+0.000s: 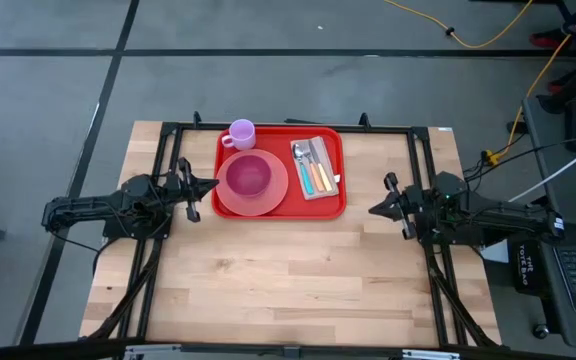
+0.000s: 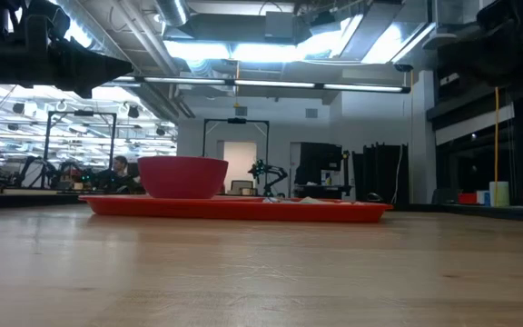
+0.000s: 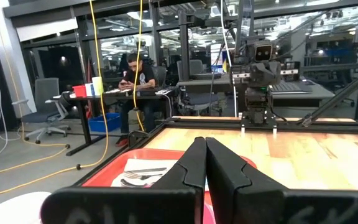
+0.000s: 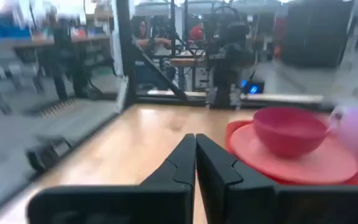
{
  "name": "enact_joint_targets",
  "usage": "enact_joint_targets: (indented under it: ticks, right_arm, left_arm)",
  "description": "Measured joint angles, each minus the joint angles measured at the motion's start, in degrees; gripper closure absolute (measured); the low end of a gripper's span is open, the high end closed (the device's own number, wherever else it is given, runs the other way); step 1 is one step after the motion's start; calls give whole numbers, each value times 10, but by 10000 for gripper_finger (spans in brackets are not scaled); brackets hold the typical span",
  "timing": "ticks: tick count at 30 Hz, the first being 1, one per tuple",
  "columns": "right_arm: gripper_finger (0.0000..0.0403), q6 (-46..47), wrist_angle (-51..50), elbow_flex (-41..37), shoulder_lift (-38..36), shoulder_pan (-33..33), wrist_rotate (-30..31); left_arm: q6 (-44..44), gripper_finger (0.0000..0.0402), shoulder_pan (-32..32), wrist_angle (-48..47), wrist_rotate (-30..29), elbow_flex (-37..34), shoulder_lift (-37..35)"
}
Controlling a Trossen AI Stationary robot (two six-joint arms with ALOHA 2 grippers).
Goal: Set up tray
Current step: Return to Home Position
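Note:
The red tray (image 1: 333,205) lies flat on the far middle of the wooden table. On it sit a round pink plate (image 1: 268,202) with a pink bowl (image 1: 248,175), a lilac cup (image 1: 240,133) at its far left corner, and a napkin with cutlery (image 1: 314,166) on the right half. My left gripper (image 1: 213,185) hovers shut just left of the tray, pointing at it. My right gripper (image 1: 373,210) hovers shut right of the tray, pointing toward it. In the low view the tray (image 2: 243,208) and bowl (image 2: 182,176) show side-on.
A black metal frame (image 1: 298,127) runs along the table's far edge and down both sides past the arm bases. The near half of the wooden table (image 1: 288,290) is bare. Beyond the table, a person sits at a desk (image 3: 135,78).

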Motion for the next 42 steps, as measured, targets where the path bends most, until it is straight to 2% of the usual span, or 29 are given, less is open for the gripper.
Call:
enact_joint_targets:
  ticks: [5, 11, 16, 20, 23, 27, 29, 33, 42]
  right_arm:
    - [376, 133, 0, 0, 0, 0, 0]
    - [373, 199, 0, 0, 0, 0, 0]
    - [373, 155, 6, 0, 0, 2, 1]
    - [373, 96, 0, 0, -11, 44, 17]
    - [373, 56, -28, 0, -34, 104, 78]
    - [373, 44, -12, -38, -86, 187, 199]
    - [373, 43, -37, -56, -117, 208, 228]
    - [373, 14, -66, -56, -134, 227, 236]
    - [373, -12, -50, -56, -134, 216, 236]
  left_arm:
    - [0, 400, 0, 0, 0, 0, 0]
    - [0, 400, 0, 0, 0, 0, 0]
    - [0, 400, 0, 0, 0, 0, 0]
    - [0, 400, 0, 0, 0, 0, 0]
    - [0, 400, 0, 0, 0, 0, 0]
    - [0, 400, 0, -1, 0, 0, 0]
    - [0, 400, 0, -1, 0, 0, 0]
    - [0, 400, 0, 0, 0, 0, 0]
    - [0, 400, 0, 0, 0, 0, 1]
